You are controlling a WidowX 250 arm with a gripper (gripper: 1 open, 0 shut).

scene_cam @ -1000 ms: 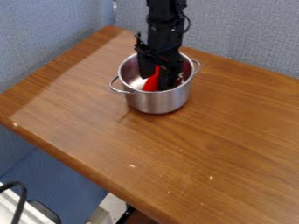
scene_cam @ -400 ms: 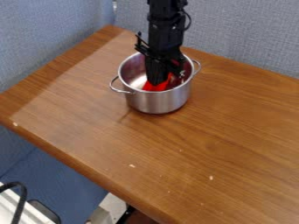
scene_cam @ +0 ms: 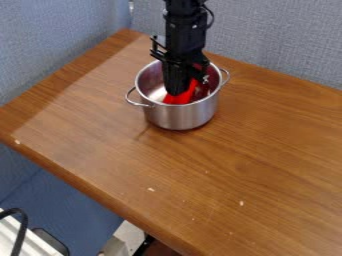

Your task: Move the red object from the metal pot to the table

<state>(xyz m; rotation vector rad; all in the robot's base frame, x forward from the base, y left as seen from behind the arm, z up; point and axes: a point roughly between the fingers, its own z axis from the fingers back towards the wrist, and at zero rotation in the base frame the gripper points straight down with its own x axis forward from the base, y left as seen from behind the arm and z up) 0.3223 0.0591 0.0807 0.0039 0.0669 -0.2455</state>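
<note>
Vertical gripper [scene_cam: 182, 88] reaching down into metal pot [scene_cam: 174, 112], fingers pinched tight on red object [scene_cam: 195, 90]. Red object inside pot, below rim, red showing either side of fingers. Pot upright on table [scene_cam: 227, 170], near far edge.

Slim black arm [scene_cam: 186, 25], black claw [scene_cam: 182, 84]

I've got one camera only, fixed high, angled down across the surface [scene_cam: 201, 170] from off one corner. Medium range: pot [scene_cam: 181, 112] and arm [scene_cam: 185, 25] sit upper middle, blue wall [scene_cam: 54, 30] behind.
</note>
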